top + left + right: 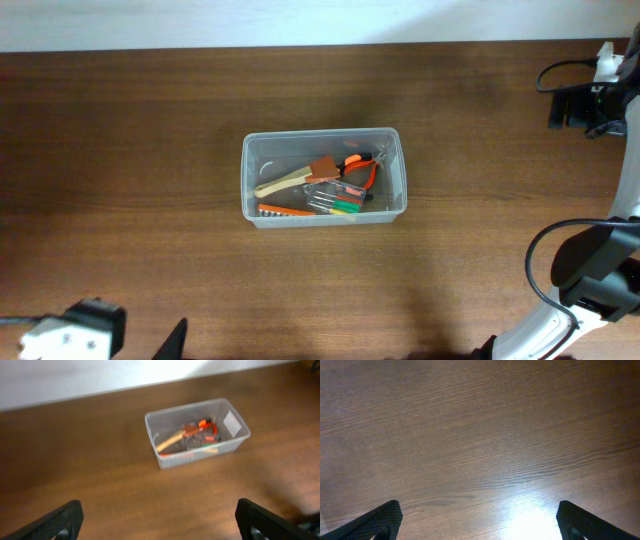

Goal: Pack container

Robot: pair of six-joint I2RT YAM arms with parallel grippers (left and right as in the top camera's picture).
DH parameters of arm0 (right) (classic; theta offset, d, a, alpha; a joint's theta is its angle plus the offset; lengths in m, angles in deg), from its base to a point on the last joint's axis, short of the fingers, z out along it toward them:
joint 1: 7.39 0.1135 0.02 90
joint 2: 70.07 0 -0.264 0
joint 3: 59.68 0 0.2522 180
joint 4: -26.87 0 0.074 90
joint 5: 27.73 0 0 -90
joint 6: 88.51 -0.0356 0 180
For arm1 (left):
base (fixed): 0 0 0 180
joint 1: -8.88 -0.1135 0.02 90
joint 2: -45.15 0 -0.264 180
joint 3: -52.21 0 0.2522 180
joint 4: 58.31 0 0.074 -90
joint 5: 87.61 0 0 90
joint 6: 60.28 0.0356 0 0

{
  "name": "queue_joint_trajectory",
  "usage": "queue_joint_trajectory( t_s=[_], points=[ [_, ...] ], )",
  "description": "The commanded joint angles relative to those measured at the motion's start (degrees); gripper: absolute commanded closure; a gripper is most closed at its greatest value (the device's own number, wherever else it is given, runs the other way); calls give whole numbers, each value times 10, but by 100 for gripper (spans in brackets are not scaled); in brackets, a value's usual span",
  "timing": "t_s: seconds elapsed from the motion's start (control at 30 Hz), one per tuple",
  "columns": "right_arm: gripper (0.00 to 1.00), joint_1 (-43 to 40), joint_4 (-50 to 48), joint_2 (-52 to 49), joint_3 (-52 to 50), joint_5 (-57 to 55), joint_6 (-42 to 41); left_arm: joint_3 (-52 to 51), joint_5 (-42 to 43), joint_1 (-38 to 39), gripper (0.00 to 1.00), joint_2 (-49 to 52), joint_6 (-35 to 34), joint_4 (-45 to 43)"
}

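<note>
While the overhead view looks straight down into the container (248,180), it alone lets me sort what is inside: pliers with orange handles (362,168), a pale wooden-handled tool (285,183) lying aslant, and a small clear case (335,200) holding green, yellow and red bits. My left wrist view sees the same bin obliquely and blurred, so those pieces run together into orange and tan smears. It does show the clear side walls and a pale label on one end wall. My right wrist view gives only wood grain and a bright patch of glare.

The container is a see-through plastic rectangle with rounded corners and a thin rim. It sits on a dark brown surface (120,150) with fine streaked grain. My fingers (380,520) are black with a cross-hatched grip texture.

My left pincer (159,510) stands wide apart, holding nothing, with the container ahead of it and well apart. My right pincer (479,510) is also spread and holds nothing. My right arm (600,270) is well to the right of the container.
</note>
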Motion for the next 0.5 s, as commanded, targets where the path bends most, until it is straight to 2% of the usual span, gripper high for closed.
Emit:
queue_joint_trajectory(
  t_s=[0.0, 0.13, 0.27, 0.47],
  points=[
    [1, 2, -1, -2, -3, 3, 2, -35, 6, 0, 1, -2, -22, -7],
    [1, 2, -1, -2, -3, 3, 2, -47, 26, 0, 1, -3, -22, -4],
    [1, 2, -1, -2, -3, 3, 2, -51, 34, 0, 1, -3, -22, -66],
    [1, 2, -1, -2, -3, 3, 2, -110, 30, 0, 1, -3, 50, -107]
  ],
)
